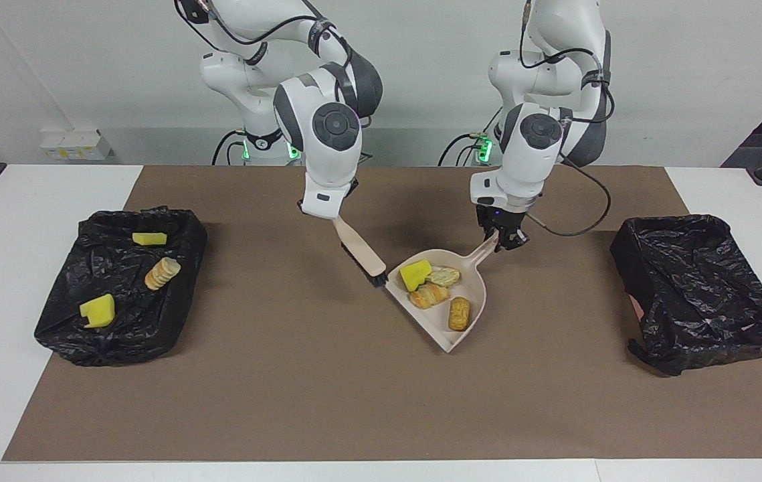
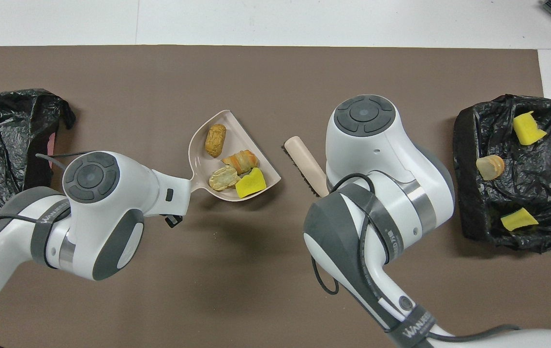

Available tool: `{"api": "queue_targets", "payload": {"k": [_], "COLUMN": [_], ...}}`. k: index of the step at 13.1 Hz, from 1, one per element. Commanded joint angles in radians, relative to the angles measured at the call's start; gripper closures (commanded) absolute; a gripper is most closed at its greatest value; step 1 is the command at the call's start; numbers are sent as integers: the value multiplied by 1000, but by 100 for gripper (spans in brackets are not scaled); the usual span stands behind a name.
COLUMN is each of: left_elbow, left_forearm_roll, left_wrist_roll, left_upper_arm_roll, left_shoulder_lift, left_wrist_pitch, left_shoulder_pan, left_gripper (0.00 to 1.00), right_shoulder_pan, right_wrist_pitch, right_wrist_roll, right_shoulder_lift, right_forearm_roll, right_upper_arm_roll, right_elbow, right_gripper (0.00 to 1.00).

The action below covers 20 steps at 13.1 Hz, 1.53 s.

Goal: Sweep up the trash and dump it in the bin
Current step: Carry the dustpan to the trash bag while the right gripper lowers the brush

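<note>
On brown matting, crinkled trash (image 1: 439, 292) fills a smooth scoop-shaped dustpan (image 1: 471, 278).

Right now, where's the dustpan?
Mid-table on the brown mat, the dustpan holds four trash pieces, brush beside it; the left claw grips its handle.

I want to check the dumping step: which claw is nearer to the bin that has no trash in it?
Left. The left claw grips the dustpan handle, toward the empty bin. The right claw holds the brush, nearer the other bin.
</note>
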Motion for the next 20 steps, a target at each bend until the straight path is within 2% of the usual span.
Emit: {"api": "queue_targets", "payload": {"k": [1, 3, 5, 8, 11, 13, 16, 18, 19, 20], "left_elbow": [-5, -5, -5, 14, 116, 161, 218, 277, 320, 361], "left_forearm_roll": [5, -10, -27, -65, -108, -116, -116, -114, -110, -101], "left_wrist_roll": [-14, 5, 25, 25, 15, 22, 38, 119, 171, 215], "left_upper_arm_roll": [-8, -6, -6, -3, -2, -2, -2, -2, -2, -2], "left_shoulder_lift": [-28, -53, -79, -119, -122, -119, -114, -88, -64, -44], "left_wrist_pitch": [-11, -12, -26, -130, -297, -339, -373, -408, -431, -443], "left_shoulder_pan": [32, 64, 112, 210, 356, 443, 541, 632, 688, 730], "left_gripper": [100, 100, 100, 100, 100, 100, 100, 100, 100, 100], "right_shoulder_pan": [39, 96, 157, 254, 328, 363, 381, 398, 394, 392], "right_wrist_pitch": [8, 34, 132, 240, 307, 376, 490, 509, 498, 472], "right_wrist_roll": [176, 311, 420, 558, 676, 735, 738, 723, 725, 725], "right_shoulder_lift": [-38, -29, -21, 19, 19, -18, -75, -90, -84, -78], "right_forearm_roll": [84, 137, 159, 197, 252, 274, 372, 377, 377, 374], "right_upper_arm_roll": [7, 7, 7, 7, 7, 7, 7, 7, 7, 5], "right_elbow": [-46, -55, -120, -188, -242, -312, -435, -464, -455, -432], "right_gripper": [100, 100, 100, 100, 100, 100, 100, 100, 61, 1]}}
